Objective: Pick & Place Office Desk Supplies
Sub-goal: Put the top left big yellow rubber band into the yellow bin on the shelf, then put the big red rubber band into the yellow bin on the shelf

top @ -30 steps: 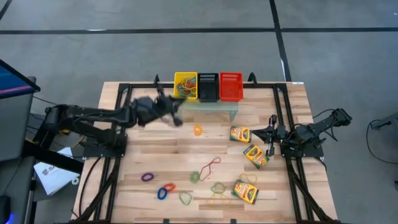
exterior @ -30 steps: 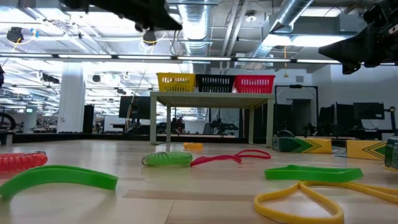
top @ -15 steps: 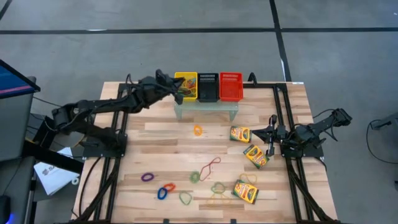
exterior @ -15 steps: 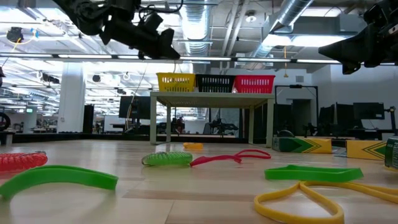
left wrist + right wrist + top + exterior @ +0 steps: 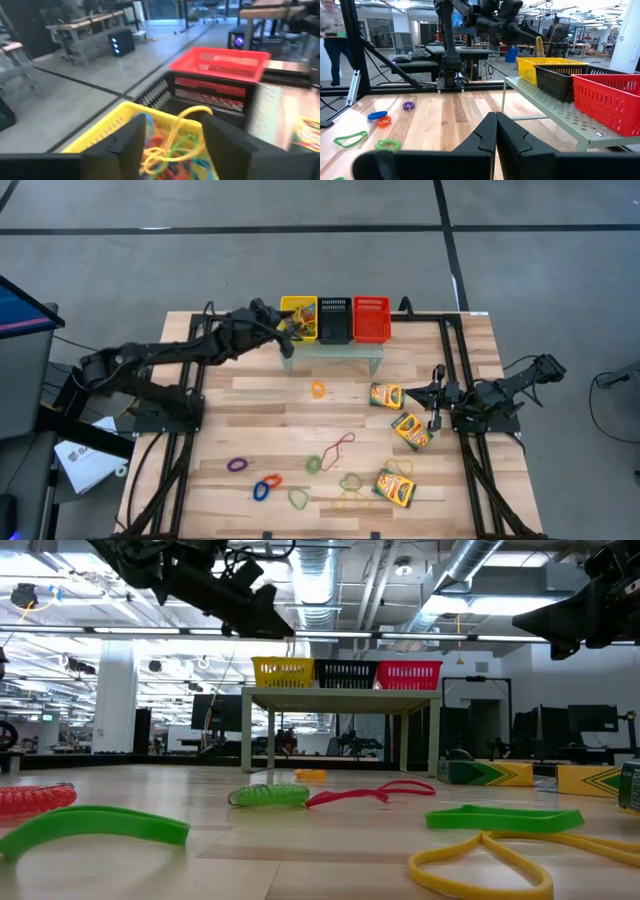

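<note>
Left gripper (image 5: 172,145), fingers apart, hangs over our yellow basket (image 5: 298,317), a yellow rubber band (image 5: 186,131) dangling between them; right gripper (image 5: 436,394), fingers together, waits beside crayon boxes (image 5: 387,396).

baskets (image 5: 334,318): I see three in a row on shelf (image 5: 331,350) at far edge | crayon boxes (image 5: 411,431): right side of surface (image 5: 250,430) | rubber-band loops (image 5: 296,480): near middle

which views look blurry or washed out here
Left wrist view: motion-smeared, the red basket and room soft. Low view: near green band out of focus, ceiling lights glaring. High view: evenly lit, sharp. Right wrist view: own hand soft up close.
</note>
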Tool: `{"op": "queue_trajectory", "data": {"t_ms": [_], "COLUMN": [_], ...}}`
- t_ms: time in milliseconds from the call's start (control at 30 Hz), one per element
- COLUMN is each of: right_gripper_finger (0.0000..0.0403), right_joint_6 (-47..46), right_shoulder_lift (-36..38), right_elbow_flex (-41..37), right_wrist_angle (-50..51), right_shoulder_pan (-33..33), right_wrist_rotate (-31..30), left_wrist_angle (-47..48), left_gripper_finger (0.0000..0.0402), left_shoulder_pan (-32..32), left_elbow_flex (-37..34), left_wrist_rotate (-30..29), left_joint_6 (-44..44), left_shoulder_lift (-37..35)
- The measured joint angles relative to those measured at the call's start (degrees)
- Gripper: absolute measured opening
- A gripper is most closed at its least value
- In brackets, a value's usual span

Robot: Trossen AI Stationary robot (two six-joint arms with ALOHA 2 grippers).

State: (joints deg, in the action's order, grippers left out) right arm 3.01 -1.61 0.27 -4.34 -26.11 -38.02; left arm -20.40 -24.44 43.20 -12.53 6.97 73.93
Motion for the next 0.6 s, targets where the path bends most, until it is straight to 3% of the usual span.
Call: {"op": "queue_trajectory", "data": {"t_ms": [233,400,600], "right_gripper_finger": [0.0004,0.0004,0.0004], "right_joint_6": [0.0,0.0,-0.6], "right_shoulder_lift": [0.0,0.0,0.0], "right_elbow_flex": [0.0,0.0,0.0], "right_wrist_angle": [0.0,0.0,0.0], "right_shoulder_pan": [0.0,0.0,0.0], "right_wrist_rotate": [-0.2,-1.1,-1.0], "left_wrist_angle": [10.7,12.9,11.7], "left_gripper_finger": [0.0265,0.0269,0.0265], "left_shoulder_pan": [2.6,3.0,1.2], "left_elbow_flex": [0.0,0.0,0.0], "left_wrist_rotate": [-2.4,-8.5,-7.8], "left_joint_6": [-4.5,-4.4,-4.7], "left_shoulder_lift": [-4.5,-6.0,-6.1]}}
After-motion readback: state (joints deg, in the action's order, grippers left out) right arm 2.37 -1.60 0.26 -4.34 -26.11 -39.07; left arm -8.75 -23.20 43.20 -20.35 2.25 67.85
